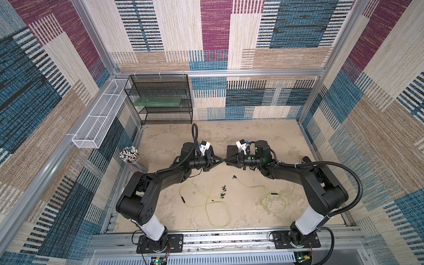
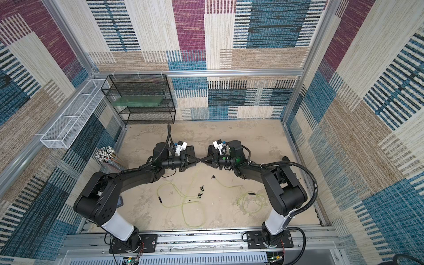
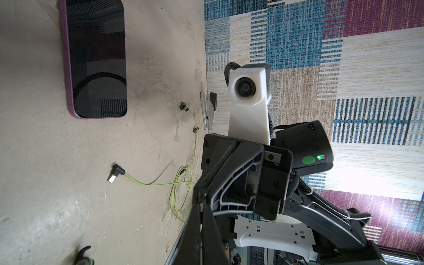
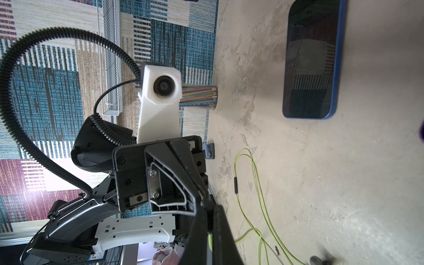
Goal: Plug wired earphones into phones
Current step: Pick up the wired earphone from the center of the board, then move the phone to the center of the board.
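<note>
The only print I can spot is on a sticker (image 4: 98, 255) down below the left arm (image 1: 160, 181), and it is too small to read. Counting up: two arms, two phones, two sets of earphones.

The left arm and the right arm (image 1: 286, 169) reach in over the worktop (image 1: 263, 137) and meet tip to tip near its middle. The left jaws and the right jaws are each pressed together, and a thin yellow-green cable (image 4: 210, 238) shows pinched between each pair. In both top views one faint strand hangs from where they meet, toward the middle set (image 1: 206, 202). That set sprawls in loose loops nearer the arm bases, with two black earbuds (image 1: 223, 188) and a remote (image 1: 182, 199) lying on the worktop.

The second set (image 1: 275, 199) is coiled beside the right arm. Its plug (image 1: 234, 176) lies free on the worktop, near the jaws on the base side and touching neither phone.

The blue phone (image 4: 312, 59) and the purple phone (image 3: 96, 57) lie flat, dark glossy screens up. They sit just behind the jaws toward the back wall, blue on the left arm's side and purple on the right arm's. In both top views a wrist camera (image 1: 204, 145) partly hides each one.
</note>
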Robot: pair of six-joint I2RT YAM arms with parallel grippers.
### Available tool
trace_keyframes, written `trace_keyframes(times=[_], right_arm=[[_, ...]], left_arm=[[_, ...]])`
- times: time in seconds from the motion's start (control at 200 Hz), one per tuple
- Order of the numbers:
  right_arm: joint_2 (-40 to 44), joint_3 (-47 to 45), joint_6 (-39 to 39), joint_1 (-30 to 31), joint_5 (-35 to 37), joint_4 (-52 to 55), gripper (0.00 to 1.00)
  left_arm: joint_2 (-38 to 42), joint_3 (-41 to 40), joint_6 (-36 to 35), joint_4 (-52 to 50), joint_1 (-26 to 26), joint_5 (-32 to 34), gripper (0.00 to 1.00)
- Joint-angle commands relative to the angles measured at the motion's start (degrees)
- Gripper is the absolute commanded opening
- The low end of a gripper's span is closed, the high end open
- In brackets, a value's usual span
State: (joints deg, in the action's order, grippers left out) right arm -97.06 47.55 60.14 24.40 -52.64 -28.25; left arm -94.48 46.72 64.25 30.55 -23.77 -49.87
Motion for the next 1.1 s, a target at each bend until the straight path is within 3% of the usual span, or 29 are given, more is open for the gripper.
trace_keyframes(times=[0.0, 0.095, 0.23, 0.295, 0.366, 0.426, 0.486, 0.576, 0.711, 0.791, 0.866, 1.097], right_arm=[[0.5, -0.3, -0.2, 0.1, -0.4, -3.5, 0.01], [0.8, -0.3, -0.6, 0.1, -0.2, -3.4, 0.00], [1.8, -0.6, -1.7, 0.0, 1.3, -2.0, 0.00], [3.1, -1.0, -3.3, -0.2, 3.7, 0.7, 0.00], [5.7, -0.8, -7.2, 0.0, 9.6, 7.9, 0.00], [8.3, 0.2, -11.8, 1.0, 17.0, 15.3, 0.00], [10.3, 1.4, -15.7, 3.0, 24.5, 21.7, 0.00], [13.2, 0.8, -17.5, 5.6, 31.6, 25.0, 0.00], [17.6, -2.5, -17.6, 7.0, 35.0, 25.6, 0.00], [19.6, -4.4, -17.9, 7.1, 35.7, 26.0, 0.00], [20.9, -5.6, -18.4, 6.6, 35.7, 26.3, 0.00], [21.9, -7.1, -19.7, 4.9, 34.2, 26.6, 0.00]], left_arm=[[-0.1, 0.5, -0.1, 0.5, -0.1, -1.1, 0.00], [0.1, 0.7, -1.0, -1.4, -0.1, -0.8, 0.00], [2.7, 4.8, -10.1, -17.8, 0.5, 3.3, 0.59], [4.0, 10.7, -19.0, -34.8, 0.8, 10.2, 0.71], [3.8, 18.1, -27.0, -52.4, 0.7, 25.0, 0.73], [1.4, 23.9, -30.7, -61.0, 0.9, 36.2, 0.74], [-3.5, 31.0, -33.0, -67.8, 1.1, 42.6, 0.76], [-14.5, 44.1, -35.9, -77.3, 1.0, 46.8, 0.78], [-27.1, 59.1, -36.1, -86.4, -0.7, 54.0, 0.82], [-30.5, 63.2, -35.5, -87.7, -1.8, 57.0, 0.85], [-33.3, 66.1, -35.5, -88.8, -2.4, 57.8, 1.00], [-39.0, 69.2, -34.9, -89.8, -4.2, 56.6, 0.99]])
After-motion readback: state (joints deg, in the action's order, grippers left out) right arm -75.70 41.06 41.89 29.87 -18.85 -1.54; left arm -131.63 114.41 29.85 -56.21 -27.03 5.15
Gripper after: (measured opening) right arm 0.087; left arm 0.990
